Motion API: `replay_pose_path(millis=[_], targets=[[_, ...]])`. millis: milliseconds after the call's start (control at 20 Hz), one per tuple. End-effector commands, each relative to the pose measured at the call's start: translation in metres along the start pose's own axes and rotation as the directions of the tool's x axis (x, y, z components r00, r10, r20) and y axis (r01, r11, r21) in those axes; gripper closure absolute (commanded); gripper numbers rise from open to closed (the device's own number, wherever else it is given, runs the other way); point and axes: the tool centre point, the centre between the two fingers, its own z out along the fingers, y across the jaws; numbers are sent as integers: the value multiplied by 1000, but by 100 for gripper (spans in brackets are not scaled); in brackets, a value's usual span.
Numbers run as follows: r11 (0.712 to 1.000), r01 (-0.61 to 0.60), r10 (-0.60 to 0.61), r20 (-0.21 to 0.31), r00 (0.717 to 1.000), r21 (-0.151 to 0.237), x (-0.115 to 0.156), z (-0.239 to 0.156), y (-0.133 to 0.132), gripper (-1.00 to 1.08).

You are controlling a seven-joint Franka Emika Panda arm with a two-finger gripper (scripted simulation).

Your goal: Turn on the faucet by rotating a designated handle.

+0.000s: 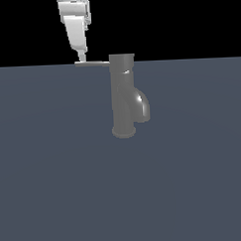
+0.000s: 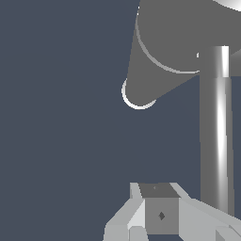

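I see the gripper down at the free end of the handle, fingertips seemingly touching the rod; I cannot tell if they are apart or together. Beyond the fingers, the handle runs level to the upright faucet

Sim scene: flat slate floor, black void backdrop, no furnishings.

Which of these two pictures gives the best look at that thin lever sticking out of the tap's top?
The exterior view. There the handle shows whole, jutting sideways from the faucet top, with the pincer at its free end. The wrist view shows the handle only as a close, shiny bar, its near end hidden.
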Motion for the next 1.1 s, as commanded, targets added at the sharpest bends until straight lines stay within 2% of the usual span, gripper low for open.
replay_pose_path(millis=[0,1050], targets=[[1000,0,0,0,1000,0,0,0,6,108],[1000,-1,1,0,1000,1,5,0,65,108]])
